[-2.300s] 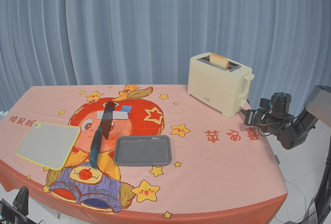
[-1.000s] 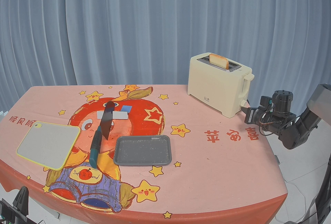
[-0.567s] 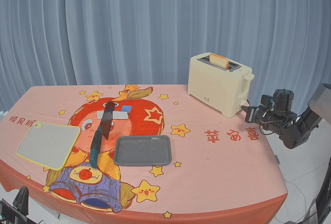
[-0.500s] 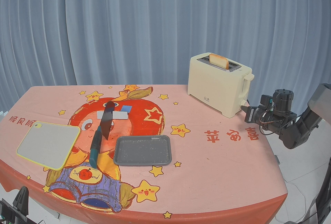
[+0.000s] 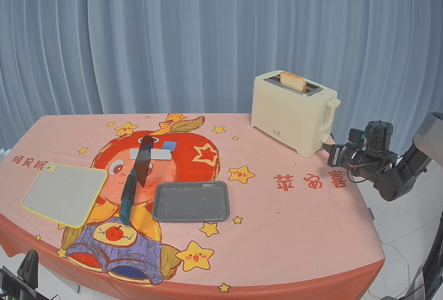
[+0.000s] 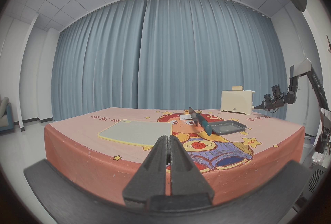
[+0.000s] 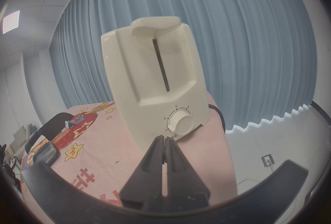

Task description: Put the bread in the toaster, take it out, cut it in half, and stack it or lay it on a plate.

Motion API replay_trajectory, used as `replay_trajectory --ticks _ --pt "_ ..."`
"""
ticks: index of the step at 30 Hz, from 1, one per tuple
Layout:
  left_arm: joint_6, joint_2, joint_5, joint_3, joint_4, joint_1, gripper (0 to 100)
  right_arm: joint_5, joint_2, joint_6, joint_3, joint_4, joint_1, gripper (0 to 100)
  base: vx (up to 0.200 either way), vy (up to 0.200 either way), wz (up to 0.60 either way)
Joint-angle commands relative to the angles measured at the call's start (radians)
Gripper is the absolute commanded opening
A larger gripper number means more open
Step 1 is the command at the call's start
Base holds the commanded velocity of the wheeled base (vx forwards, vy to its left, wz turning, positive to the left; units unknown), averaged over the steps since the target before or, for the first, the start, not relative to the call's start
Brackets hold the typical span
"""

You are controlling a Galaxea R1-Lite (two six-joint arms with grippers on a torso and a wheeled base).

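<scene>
Head view first: the cream toaster (image 5: 290, 116) stands at the far right of the desk (image 5: 295, 241), and the bread (image 5: 293, 82) pokes up out of its slot, browned on top. The right end effector (image 5: 325, 146) hovers just beside the toaster's lever end, out past the desk's right edge. Over on the left lies the cutting board (image 5: 64, 193), the knife (image 5: 134, 181) next to it, and the grey plate (image 5: 191, 201) just right of the knife's handle. Left wrist view now: the left end effector (image 6: 169, 147) sits low, outside the desk's edge, fingers pressed together on nothing. Right wrist view: the right end effector's fingers are pressed together too, empty, their tips pointing at the toaster's end just under the dial (image 7: 180, 123), with the lever (image 7: 156, 25) up at the top of its track.
</scene>
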Motion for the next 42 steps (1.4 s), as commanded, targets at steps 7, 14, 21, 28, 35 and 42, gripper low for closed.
replay_trajectory --ticks 7,14,21,28,35,42 --pt "0.0 0.002 0.0 0.018 -0.001 0.0 0 -0.02 0.001 -0.004 0.01 0.0 0.002 0 0.0 0.0 0.0" --pt "0.0 0.002 0.0 0.018 -0.001 0.0 0 -0.045 -0.008 -0.008 0.011 0.001 -0.009 0 0.0 0.0 0.0" --pt "0.0 0.002 0.0 0.018 0.001 0.0 0 -0.068 -0.007 -0.01 0.013 0.007 -0.007 0 0.0 0.0 0.0" --pt "0.0 0.002 0.0 0.018 0.001 0.0 0 -0.069 -0.064 -0.012 0.013 0.001 -0.013 0 0.0 0.0 0.0" --pt "0.0 0.002 0.0 0.018 -0.001 0.0 0 -0.069 -0.126 -0.012 0.011 0.0 -0.03 0 0.0 0.0 0.0" --pt "0.0 0.002 0.0 0.018 -0.001 0.0 0 -0.069 -0.202 -0.012 0.01 0.0 -0.044 0 0.0 0.0 0.0"
